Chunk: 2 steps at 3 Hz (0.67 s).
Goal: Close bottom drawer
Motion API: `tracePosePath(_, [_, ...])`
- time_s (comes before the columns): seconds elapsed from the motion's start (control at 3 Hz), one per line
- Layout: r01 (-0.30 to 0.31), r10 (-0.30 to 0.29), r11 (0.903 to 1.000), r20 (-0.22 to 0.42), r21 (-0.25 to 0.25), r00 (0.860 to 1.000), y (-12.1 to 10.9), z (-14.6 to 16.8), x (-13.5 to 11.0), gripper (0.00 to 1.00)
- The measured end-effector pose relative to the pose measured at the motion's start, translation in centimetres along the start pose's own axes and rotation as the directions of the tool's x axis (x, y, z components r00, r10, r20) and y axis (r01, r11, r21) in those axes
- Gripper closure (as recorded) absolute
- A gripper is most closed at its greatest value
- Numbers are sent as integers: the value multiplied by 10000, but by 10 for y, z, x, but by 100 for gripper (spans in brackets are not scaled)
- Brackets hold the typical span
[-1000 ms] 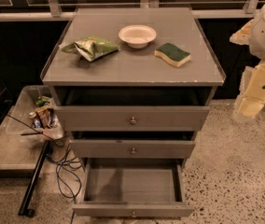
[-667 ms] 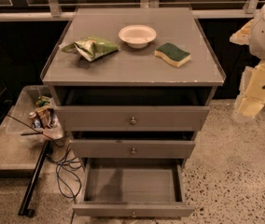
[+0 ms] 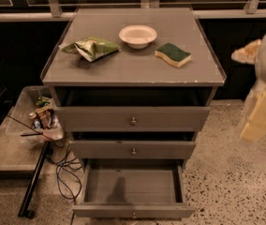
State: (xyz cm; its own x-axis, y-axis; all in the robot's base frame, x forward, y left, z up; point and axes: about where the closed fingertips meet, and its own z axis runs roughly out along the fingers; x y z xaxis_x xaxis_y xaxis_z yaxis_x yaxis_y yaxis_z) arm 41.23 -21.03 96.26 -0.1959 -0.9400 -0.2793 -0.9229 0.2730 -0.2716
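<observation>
Standing nearest: the bottom drawer [image 3: 105, 211], lowest in the cabinet [image 3: 133, 69], pulled well out toward the camera, with its bare inside showing.
Knob: a small round knob [image 3: 134, 214] sits mid-front on that drawer's slim panel, at the picture's lower edge.
Gripper: the gripper [image 3: 259, 116] is the pale, smeared block off the cabinet's right side, about level with the two upper drawers and well apart from the bottom one. It is spread wide, not pressed together.
Just changed: against a second ago the gripper sits somewhat lower beside the cabinet and looks smeared, as if moving. The bottom drawer is out exactly as far as it was.
Meaning for the task: judged from this, the approach has only begun. Nothing touches the drawer front and the closing push is all still to do.
Next move calls for: getting down and across to the front panel, then pushing straight in toward the cabinet.
Middle drawer: the middle drawer [image 3: 100, 150] is just above and nearly in.
Top drawer: the top drawer [image 3: 95, 118] is above it, with a dark gap over its front.
Left of the cabinet: a bin of clutter [image 3: 41, 118], with cables [image 3: 65, 170] below it.
On the cabinet's top: a crumpled green bag [image 3: 93, 47], a sponge [image 3: 173, 54], and farthest a white bowl [image 3: 137, 35].
</observation>
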Motion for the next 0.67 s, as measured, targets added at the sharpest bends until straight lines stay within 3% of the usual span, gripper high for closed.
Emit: tracePosePath(0.67, [-495,491,9988,967,20,9941,65,73,39,41])
